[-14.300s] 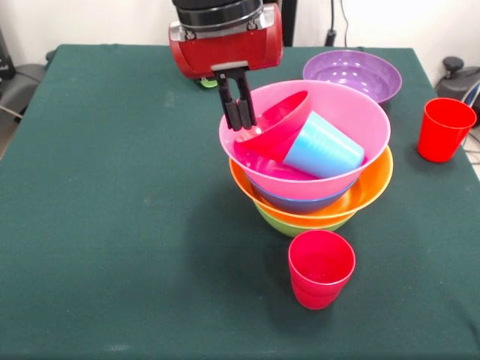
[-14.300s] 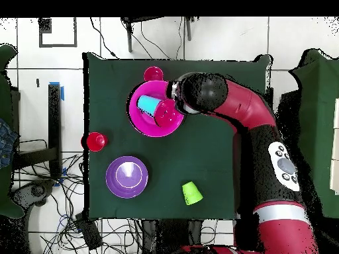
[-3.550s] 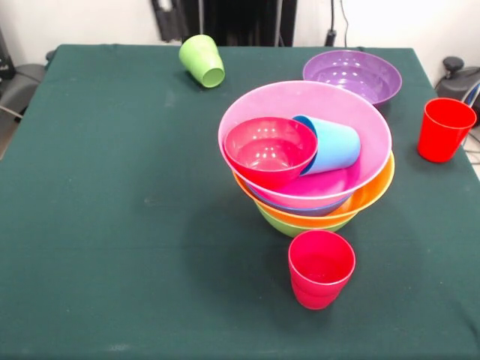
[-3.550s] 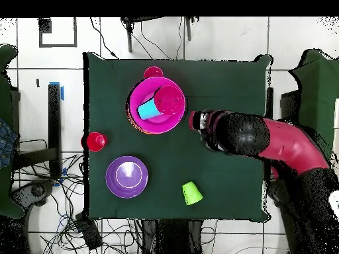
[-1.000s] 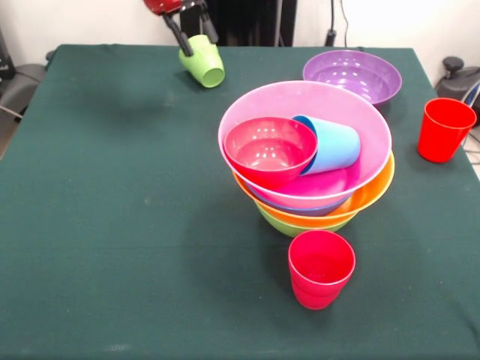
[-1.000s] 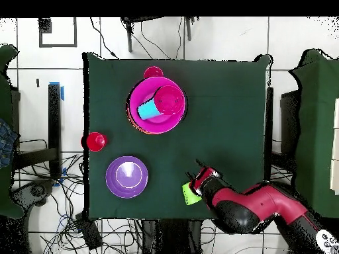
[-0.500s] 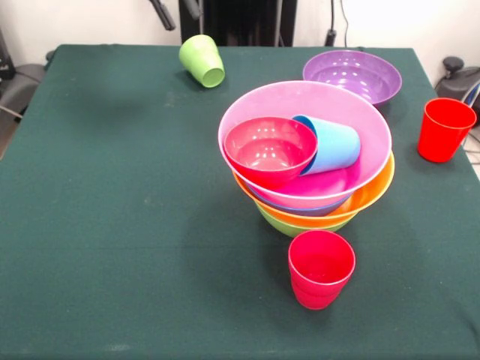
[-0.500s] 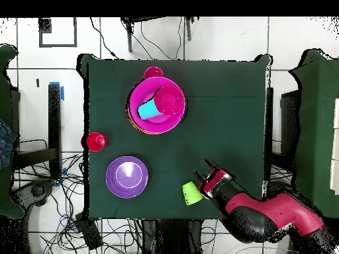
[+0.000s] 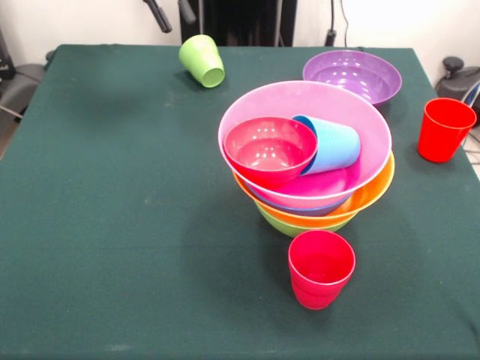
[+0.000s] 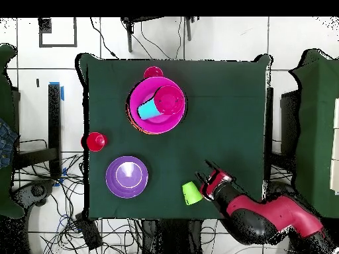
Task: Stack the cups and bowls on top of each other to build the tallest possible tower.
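Pincer [image 9: 169, 13] up at the far edge of the green worktop [image 9: 112, 225], its two black fingers [image 9: 157, 14] spread apart and gripping nothing, hanging just beside the lime green cup [image 9: 202, 61], which lies tipped on its side. Mid-worktop stands the tower [image 9: 311, 202]: lime green bowl at the bottom, then orange, blue, and the wide pink bowl [image 9: 352, 120] on top. Inside the pink one sit the small red bowl [image 9: 270, 151], tilted, and the sky blue cup [image 9: 330, 144] on its side, touching it. One red cup [image 9: 321, 268] stands upright just in front of the tower, another red cup [image 9: 444, 129] well off to the side, near the purple bowl [image 9: 352, 73].
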Motion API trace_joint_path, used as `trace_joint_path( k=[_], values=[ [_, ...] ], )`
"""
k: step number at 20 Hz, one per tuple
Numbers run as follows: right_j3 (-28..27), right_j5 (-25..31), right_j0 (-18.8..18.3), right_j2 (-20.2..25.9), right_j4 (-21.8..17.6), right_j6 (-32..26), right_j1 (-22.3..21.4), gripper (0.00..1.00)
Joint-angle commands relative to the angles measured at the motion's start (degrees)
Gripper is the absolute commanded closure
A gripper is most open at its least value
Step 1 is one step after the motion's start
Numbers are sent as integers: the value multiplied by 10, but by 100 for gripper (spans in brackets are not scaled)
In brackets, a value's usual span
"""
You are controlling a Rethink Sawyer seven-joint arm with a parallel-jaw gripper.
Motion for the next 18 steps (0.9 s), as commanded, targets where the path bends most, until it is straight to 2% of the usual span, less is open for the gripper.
trace_joint_path(
  k=[1,3,6,12,13,18],
  values=[
    [30,42,-5,-53,-74,-210,53,0],
    [29,47,-18,-60,-74,-229,68,0],
    [16,64,-48,-76,-69,-292,107,0],
    [-6,98,-83,-96,-58,-388,142,0],
    [-6,98,-83,-97,-57,-389,142,0],
    [-21,75,-98,-144,-88,-428,177,0]
  ],
)
